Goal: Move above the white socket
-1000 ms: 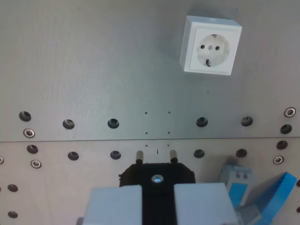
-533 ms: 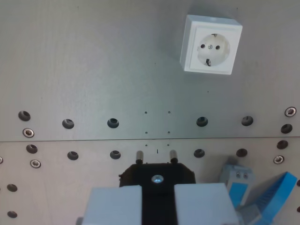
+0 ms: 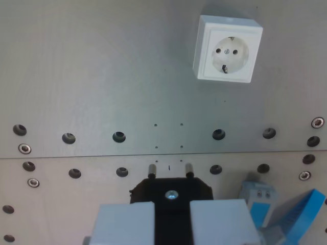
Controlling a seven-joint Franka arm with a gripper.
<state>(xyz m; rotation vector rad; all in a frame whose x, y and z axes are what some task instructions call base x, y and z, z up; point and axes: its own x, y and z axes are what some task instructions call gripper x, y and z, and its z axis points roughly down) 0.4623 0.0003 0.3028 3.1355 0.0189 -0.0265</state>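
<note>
Hand (image 3: pixel 172 217) clamped on black plug (image 3: pixel 171 191) at bottom centre, white socket (image 3: pixel 228 48) upper right, tabletop (image 3: pixel 92 76) holes shifted slightly down-left versus earlier: camera moved.

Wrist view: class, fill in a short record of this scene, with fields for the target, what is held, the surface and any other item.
target: white socket, upper part of the wrist view's right, face up on the plate
held item: black plug, two pins pointing up the picture
gripper: fingers closed on the plug
alignment: plug not yet over socket
surface: metal plate with holes
other item: blue part, lower right
</note>
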